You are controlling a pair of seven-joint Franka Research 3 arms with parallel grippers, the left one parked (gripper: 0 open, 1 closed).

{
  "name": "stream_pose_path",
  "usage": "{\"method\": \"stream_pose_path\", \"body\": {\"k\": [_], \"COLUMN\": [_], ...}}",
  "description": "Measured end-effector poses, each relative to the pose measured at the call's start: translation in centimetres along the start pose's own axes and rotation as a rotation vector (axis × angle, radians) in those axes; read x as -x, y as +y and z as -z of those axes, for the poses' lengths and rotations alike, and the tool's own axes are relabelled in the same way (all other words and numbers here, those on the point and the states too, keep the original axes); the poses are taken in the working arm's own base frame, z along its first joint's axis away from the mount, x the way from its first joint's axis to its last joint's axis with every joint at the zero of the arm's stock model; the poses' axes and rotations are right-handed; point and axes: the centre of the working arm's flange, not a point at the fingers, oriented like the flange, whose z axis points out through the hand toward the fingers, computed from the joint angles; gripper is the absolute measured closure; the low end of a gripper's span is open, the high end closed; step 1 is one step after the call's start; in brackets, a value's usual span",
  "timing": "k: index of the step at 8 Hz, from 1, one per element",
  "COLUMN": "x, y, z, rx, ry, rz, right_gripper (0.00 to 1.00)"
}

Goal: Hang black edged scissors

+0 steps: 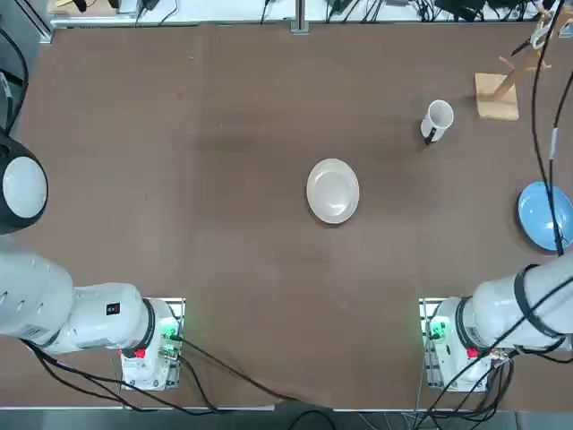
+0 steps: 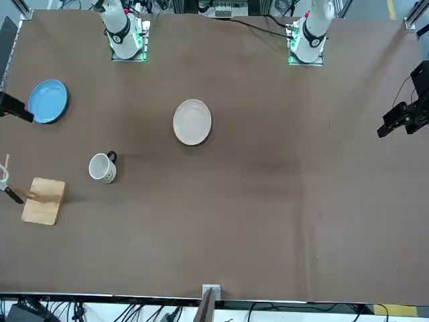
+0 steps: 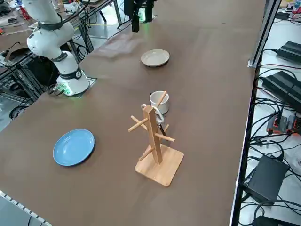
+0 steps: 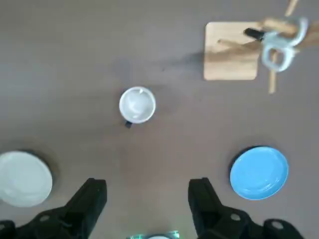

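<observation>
Black edged scissors (image 4: 278, 44) seen hung on wooden rack (image 4: 232, 51), well apart from right gripper (image 4: 147, 195); fingers spread wide, empty.

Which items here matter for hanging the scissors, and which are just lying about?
Job:
- pale grey-white scissors with black blades, hanging on the rack
- wooden peg rack
- right hand, open, empty

Lying about:
- white mug with black handle
- cream plate
- blue plate
</observation>
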Motion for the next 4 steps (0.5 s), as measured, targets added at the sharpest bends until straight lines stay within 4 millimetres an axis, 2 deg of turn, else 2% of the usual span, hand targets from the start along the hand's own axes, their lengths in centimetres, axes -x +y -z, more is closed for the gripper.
{"method": "stream_pose_path", "body": {"k": [2,4], "x": [2.8,4.4], "y": [-2.8,-4.1], "z": [0.2,0.4], "rx": [0.007,0.007], "ry": [-0.002,0.011], "rz": [0.051,0.075], "right_gripper": [0.00,0.00]}}
